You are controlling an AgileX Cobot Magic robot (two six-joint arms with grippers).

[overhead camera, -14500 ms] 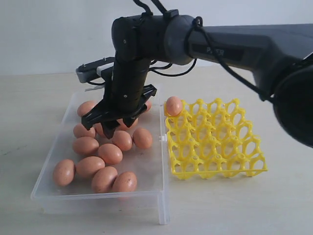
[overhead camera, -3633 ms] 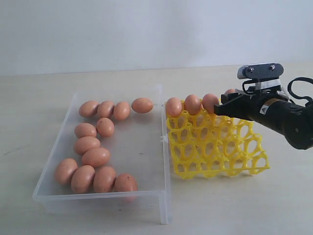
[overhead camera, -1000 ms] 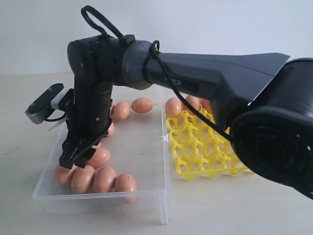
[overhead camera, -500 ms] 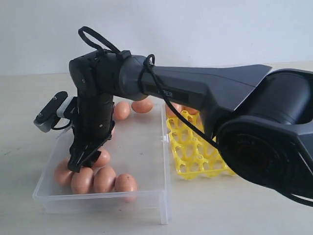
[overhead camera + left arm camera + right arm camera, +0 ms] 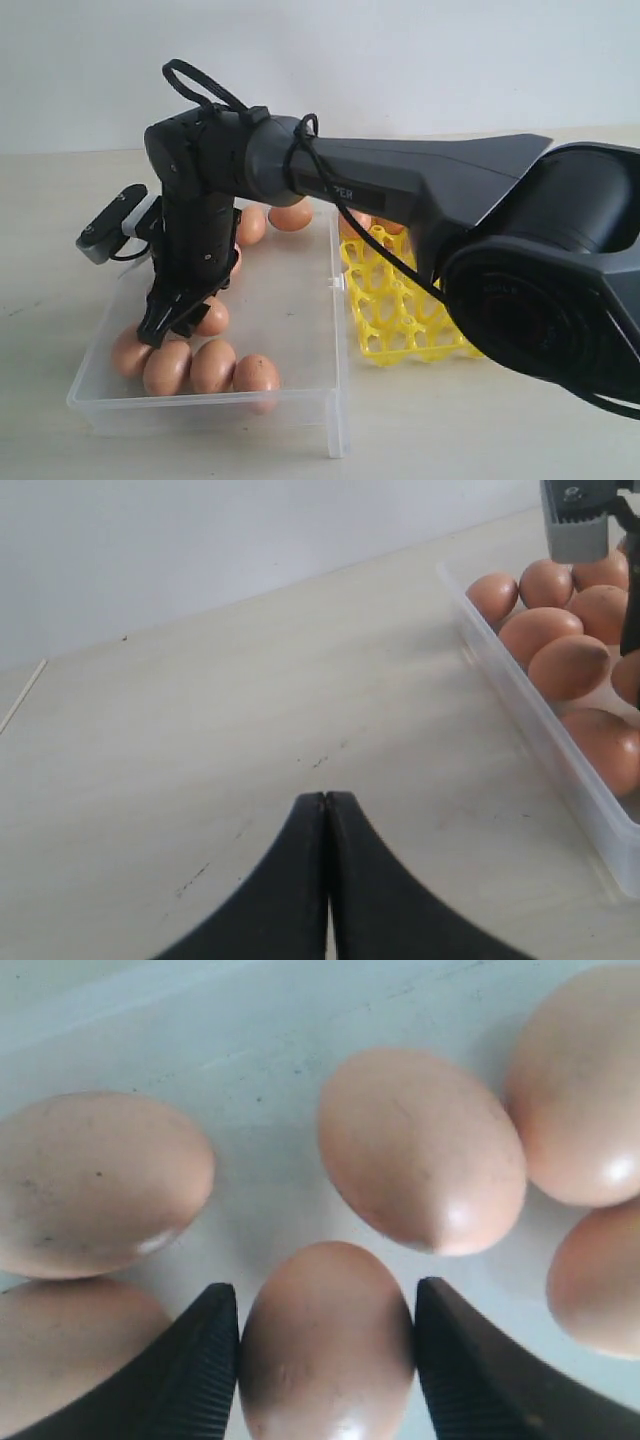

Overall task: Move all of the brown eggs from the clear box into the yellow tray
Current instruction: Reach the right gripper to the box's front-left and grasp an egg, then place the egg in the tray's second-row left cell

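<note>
Right gripper (image 5: pixel 326 1355) straddles one egg (image 5: pixel 325 1340) in the box (image 5: pixel 300 405), its fingers (image 5: pixel 190 1370) tight beside it; whether they squeeze we cannot tell. Only its wrist view shows this. From outside we see the arm (image 5: pixel 400 180) bent steeply down over the box's near-left eggs (image 5: pixel 210 365), with the tray (image 5: pixel 400 320) just beside the box. Left gripper (image 5: pixel 326 815) is pinched closed, empty, over bare table (image 5: pixel 200 730).

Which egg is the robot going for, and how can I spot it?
Look in the clear box left of the yellow tray, at the bunch of brown eggs by its front left corner, as the outside camera sees it. The black arm reaches down there. The egg sits right between its two jaws; every other egg lies outside them.
</note>
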